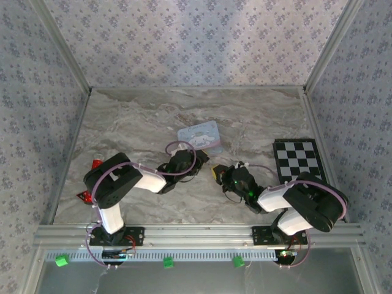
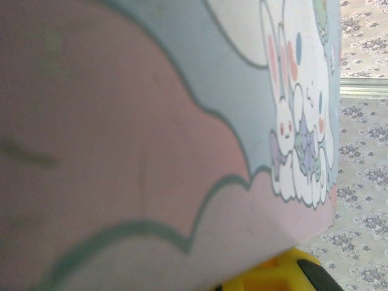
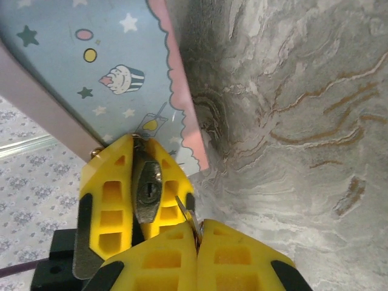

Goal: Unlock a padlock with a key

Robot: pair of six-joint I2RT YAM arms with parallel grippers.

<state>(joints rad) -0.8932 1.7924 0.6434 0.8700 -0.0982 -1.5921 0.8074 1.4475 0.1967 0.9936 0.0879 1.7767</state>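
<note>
1. Padlock (image 3: 147, 189): small dark metal body, keyhole face showing, just off the cartoon tin's (image 3: 91, 73) near edge. Judged dense, rigid and smooth; best taken across its flat sides, leaving the keyhole free. Shackle hidden.
2. Left gripper (image 3: 140, 159): yellow fingers clamped on the padlock's sides.
3. Key (image 3: 181, 208): thin stiff blade pinched in the right gripper's (image 3: 197, 233) closed fingers, tip beside the keyhole, not yet in.
4. Tin: close behind the lock, likely crowding it.
5. Checkerboard (image 1: 298, 158): well right of the tin.
</note>
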